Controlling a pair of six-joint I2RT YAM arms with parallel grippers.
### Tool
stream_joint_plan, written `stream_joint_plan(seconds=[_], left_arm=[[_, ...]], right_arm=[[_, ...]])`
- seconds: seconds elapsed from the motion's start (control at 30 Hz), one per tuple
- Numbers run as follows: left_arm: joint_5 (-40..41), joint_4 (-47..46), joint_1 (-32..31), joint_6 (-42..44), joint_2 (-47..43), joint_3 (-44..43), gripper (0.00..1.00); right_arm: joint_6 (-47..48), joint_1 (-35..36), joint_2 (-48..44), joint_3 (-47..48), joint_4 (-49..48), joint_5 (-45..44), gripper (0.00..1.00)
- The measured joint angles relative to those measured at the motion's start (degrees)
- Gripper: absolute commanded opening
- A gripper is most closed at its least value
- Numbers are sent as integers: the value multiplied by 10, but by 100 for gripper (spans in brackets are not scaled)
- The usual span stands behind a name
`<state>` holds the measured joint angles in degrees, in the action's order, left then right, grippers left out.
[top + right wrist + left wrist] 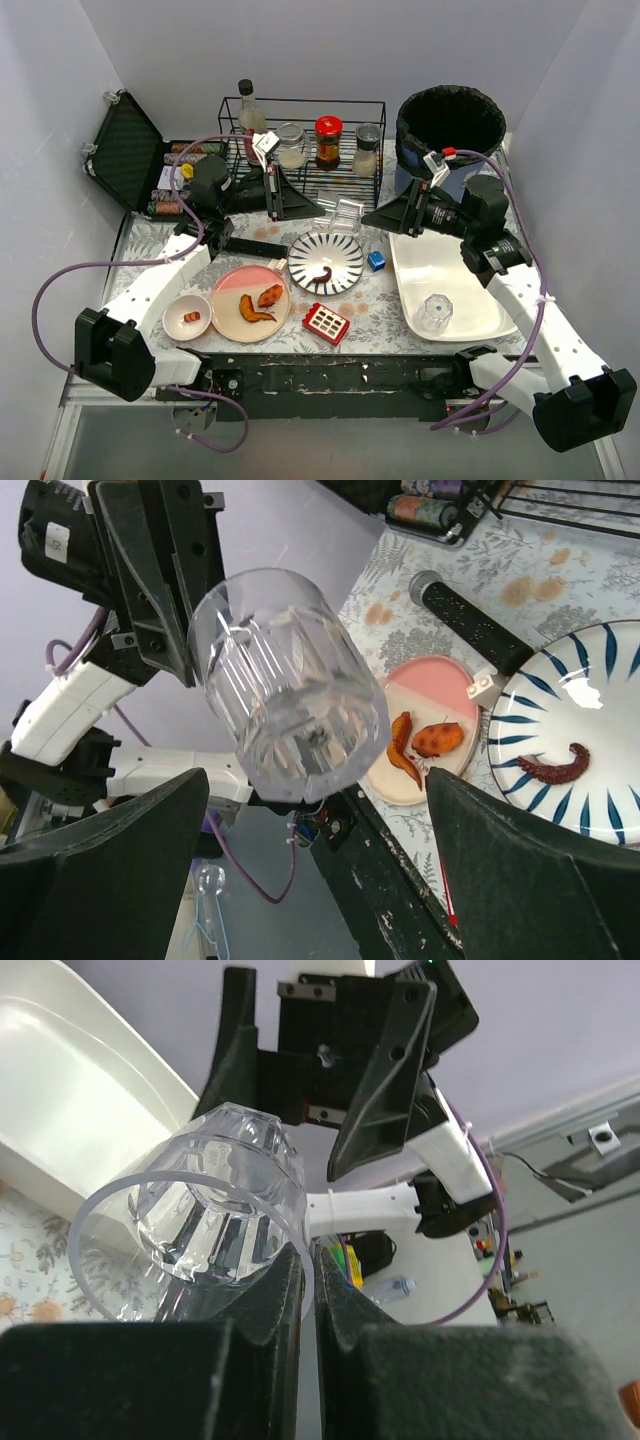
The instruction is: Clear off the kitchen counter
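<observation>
While the left tool (pixel 312 1260) is pinching a clear glass (pixel 200 1220) by its rim, the wall caught between nearly closed fingers, the right tool (pixel 315 780) is facing it with its fingers spread wide on either side of the glass base, not touching it. The glass is hanging on its side in the air above the desk (pixel 375 295). The desk is lying under everything, carrying a striped plate (pixel 326 262), a pink plate (pixel 250 292), a bowl (pixel 187 315) and a tub (pixel 480 330).

I am judging the glass to be light and rigid, but slick and breakable. A rim pinch is looking thin, so the safer hold is across the ribbed wall near the middle, squeezing gently. The desk itself is stiff and fixed, offering nothing to grasp; clearing it means lifting things off it.

Only the top view is showing both arms meeting over mid-desk and a second glass (pixel 435 312) sitting in the tub. The left wrist view is showing the pinch on the rim. The right wrist view is showing the wide gap around the base and, close up, food scraps on both plates.
</observation>
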<state>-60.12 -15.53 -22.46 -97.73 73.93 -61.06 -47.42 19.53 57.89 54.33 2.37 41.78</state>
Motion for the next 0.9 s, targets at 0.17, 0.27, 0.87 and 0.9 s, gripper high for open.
stream_joint_plan(seconds=[0.17, 0.27, 0.87, 0.9], left_arm=[[-14, -19, -26, -5, 2, 0, 0], [-18, -37, -38, -13, 9, 0, 0], [-26, -163, -57, -89, 44, 4, 48], [-25, -162, -58, -86, 44, 4, 57]], right_arm=[[-27, 0, 0, -20, -56, 31, 98], [-41, 0, 0, -35, -76, 45, 98], [-88, 0, -6, -68, -173, 81, 8], [-80, 0, -7, -67, -163, 76, 4]])
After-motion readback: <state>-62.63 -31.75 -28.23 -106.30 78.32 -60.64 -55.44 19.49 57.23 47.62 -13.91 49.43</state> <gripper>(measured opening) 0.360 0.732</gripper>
